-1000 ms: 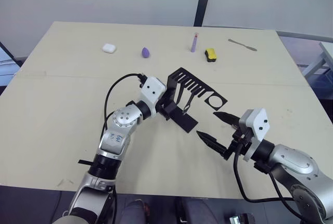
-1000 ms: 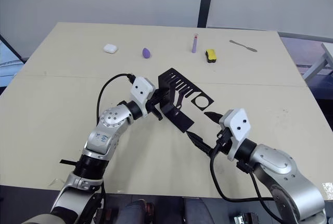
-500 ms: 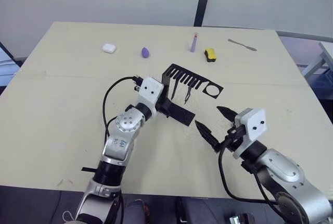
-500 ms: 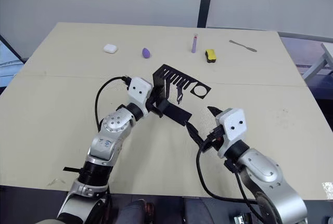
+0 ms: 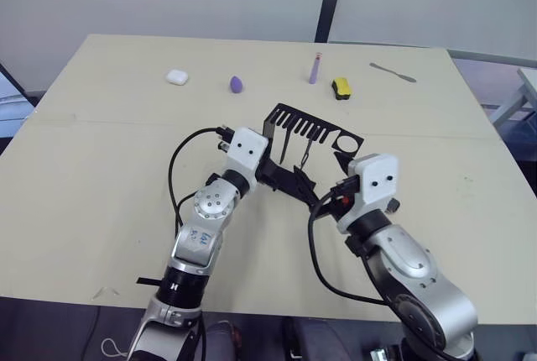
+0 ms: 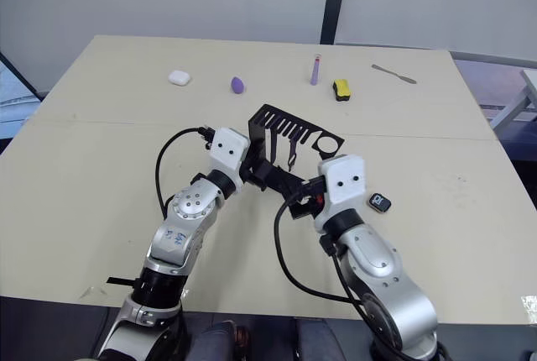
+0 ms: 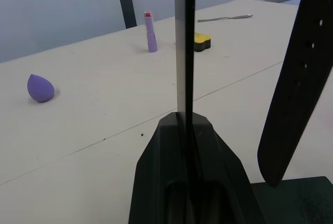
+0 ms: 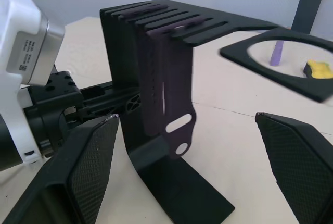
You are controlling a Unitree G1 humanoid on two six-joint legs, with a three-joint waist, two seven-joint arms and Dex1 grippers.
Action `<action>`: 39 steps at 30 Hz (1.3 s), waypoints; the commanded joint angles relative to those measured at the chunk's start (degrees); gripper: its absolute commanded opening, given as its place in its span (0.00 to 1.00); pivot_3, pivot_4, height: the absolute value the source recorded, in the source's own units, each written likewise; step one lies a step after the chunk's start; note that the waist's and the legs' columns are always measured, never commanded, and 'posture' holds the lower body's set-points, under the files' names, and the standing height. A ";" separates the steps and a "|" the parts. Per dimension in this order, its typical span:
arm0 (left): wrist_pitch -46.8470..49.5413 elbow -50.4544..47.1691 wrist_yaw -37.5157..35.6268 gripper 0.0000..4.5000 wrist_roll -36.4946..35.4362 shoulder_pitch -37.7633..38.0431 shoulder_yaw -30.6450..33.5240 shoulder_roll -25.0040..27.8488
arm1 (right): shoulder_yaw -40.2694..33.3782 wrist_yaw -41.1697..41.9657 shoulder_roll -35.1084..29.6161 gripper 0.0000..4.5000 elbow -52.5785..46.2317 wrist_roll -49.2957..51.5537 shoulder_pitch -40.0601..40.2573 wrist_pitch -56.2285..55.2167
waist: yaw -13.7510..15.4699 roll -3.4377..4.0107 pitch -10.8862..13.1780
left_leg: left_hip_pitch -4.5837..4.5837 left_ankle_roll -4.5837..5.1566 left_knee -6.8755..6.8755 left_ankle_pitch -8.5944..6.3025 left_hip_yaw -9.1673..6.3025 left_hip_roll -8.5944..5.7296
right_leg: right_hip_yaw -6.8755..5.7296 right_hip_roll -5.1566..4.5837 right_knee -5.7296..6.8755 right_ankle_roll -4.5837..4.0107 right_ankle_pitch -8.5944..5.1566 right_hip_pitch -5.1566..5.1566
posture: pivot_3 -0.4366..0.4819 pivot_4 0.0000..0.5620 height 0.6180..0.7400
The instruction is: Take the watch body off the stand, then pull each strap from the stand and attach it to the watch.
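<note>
Your right gripper [image 8: 187, 182] has closed in on the stand [image 6: 277, 138] from the open table, fingers spread wide either side of a hanging strap [image 8: 166, 104]. Your left gripper [image 7: 184, 146] stays clamped on the stand's upright wall. The watch body [image 6: 379, 202] already lies on the table [image 6: 109, 143], near the right arm, so strap removal is the step in hand.

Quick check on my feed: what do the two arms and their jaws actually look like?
Both arms are silver-grey metal with rounded joints and black collars. Each wrist carries a white boxy module, and a black cable loops from it. The left gripper and right gripper have black tapered jaws with a fine textured face. A printed label sits on the left module.
</note>
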 commanded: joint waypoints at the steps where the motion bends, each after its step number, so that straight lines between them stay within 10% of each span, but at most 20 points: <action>1: -0.30 -0.79 0.10 0.02 0.58 -0.53 -0.69 -0.68 | 1.58 -2.16 1.91 1.00 0.31 -2.88 -2.11 -0.54 | 0.01 0.00 0.00 | 0.00 0.00 0.00 0.00 0.00 0.00 | 0.00 0.00 0.01 0.00 0.00 -0.01 | 0.48 0.27 1.00; 6: 0.20 -0.58 0.28 0.00 0.82 -0.65 -0.77 -0.87 | 2.75 -2.45 3.49 0.88 3.31 -6.23 -3.93 -2.21 | 0.00 0.00 0.00 | -0.03 0.00 0.00 0.00 0.01 -0.01 | 0.00 -0.01 0.01 0.00 0.00 -0.03 | 0.48 0.27 1.00; 14: -0.01 -0.17 0.35 0.00 0.84 -0.93 -0.64 -0.93 | 3.56 -1.20 3.46 0.01 5.45 -10.07 -5.15 -4.88 | -0.05 0.00 0.00 | -0.05 0.00 0.00 0.00 0.02 -0.01 | 0.00 -0.01 0.02 0.00 0.00 -0.06 | 0.48 0.27 1.00; 39: -0.20 1.15 -0.94 0.00 0.29 -1.16 0.10 0.11 | -2.18 14.12 -11.10 0.01 -6.96 -6.74 7.15 -4.60 | 0.05 -0.04 -0.02 | -0.05 0.01 0.01 0.00 0.01 -0.01 | 0.00 0.00 0.01 0.00 0.00 -0.04 | 0.48 0.27 1.00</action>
